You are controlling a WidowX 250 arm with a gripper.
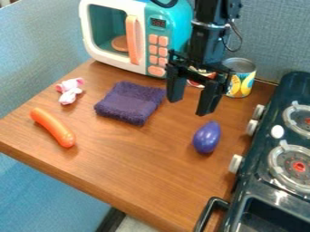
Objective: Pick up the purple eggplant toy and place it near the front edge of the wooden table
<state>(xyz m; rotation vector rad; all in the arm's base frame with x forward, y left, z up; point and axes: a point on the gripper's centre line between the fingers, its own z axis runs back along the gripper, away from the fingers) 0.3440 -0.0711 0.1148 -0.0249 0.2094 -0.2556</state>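
microwave (112,62): white front frame, teal body
microwave handle (132,40): peach-orange
microwave buttons (153,50): peach-orange
microwave display (158,22): black, red marks
disc inside (120,44): orange-brown
cloth (130,102): dark purple, plain
plush toy (70,92): white and pink
sausage-shaped toy (53,127): bright orange, plain
egg-shaped toy (207,137): glossy violet-blue, plain
can (240,77): silver top, label mixing yellow, blue, green
stove (245,206): very dark blue-green
stove knobs (235,163): white
burner grates (275,168): grey
burner centers (299,167): red
pincer (189,106): black
arm (207,43): black, one silver-grey band
bench (133,158): warm brown, wood grain
wall panels (33,54): grey-blue, speckled
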